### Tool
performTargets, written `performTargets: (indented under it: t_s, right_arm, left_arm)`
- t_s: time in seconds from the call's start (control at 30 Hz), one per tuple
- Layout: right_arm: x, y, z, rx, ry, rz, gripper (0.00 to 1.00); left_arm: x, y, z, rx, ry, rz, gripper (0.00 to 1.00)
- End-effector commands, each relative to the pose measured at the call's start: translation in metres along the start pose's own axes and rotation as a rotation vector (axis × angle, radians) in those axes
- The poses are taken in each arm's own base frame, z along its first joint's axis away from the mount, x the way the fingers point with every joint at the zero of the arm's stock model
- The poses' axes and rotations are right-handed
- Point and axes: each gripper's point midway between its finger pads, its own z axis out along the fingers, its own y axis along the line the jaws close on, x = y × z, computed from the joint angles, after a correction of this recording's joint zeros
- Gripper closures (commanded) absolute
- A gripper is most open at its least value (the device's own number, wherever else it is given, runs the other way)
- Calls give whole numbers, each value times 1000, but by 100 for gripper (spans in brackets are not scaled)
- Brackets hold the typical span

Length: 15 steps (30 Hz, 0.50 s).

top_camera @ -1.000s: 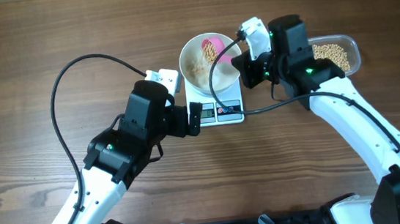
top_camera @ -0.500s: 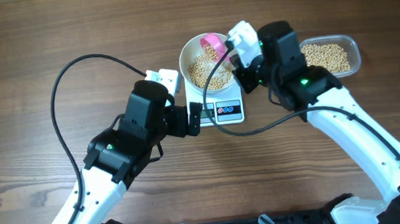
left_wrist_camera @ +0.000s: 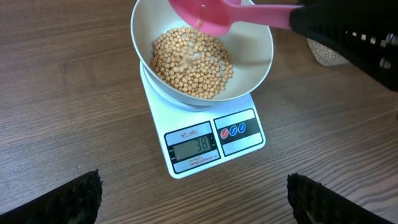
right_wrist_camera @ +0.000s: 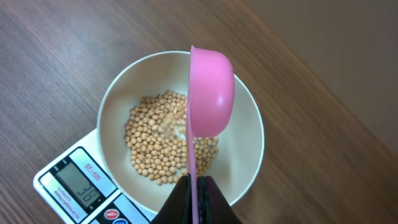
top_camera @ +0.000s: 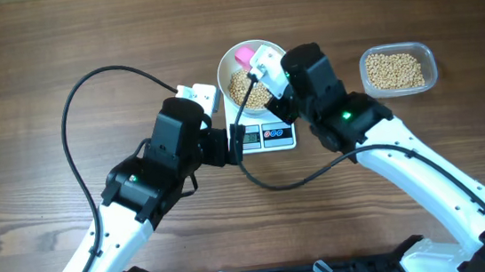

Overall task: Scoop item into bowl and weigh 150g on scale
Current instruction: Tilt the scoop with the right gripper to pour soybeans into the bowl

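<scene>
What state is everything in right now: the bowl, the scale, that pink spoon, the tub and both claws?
bowl: sitting on the scale, partly filled with beans.
scale: switched on, digits showing on its display.
pink scoop: tipped over the bowl, beans spilling out.
clear tub: lidless, beans inside.
left gripper: open, empty, facing the scale.
right gripper: shut on the pink scoop's handle.
</scene>
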Motion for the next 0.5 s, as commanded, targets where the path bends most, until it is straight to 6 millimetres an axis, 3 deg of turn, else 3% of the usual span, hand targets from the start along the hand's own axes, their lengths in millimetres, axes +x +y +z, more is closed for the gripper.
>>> performTargets:
  t_s: [0.0,0.2,0.47]
  right_arm:
    - [-16,1,-11,33,-36,-103,96]
    - [-15,-3,-12,86,-14,-86,96]
    - [-15,-8,-17,81,-35,187,96]
  left_arm:
    - [-5,-5,-2,15,-10,5,0]
    - [-5,-5,-2,15,-10,5,0]
    - [-5,-5,-2,15,-10,5,0]
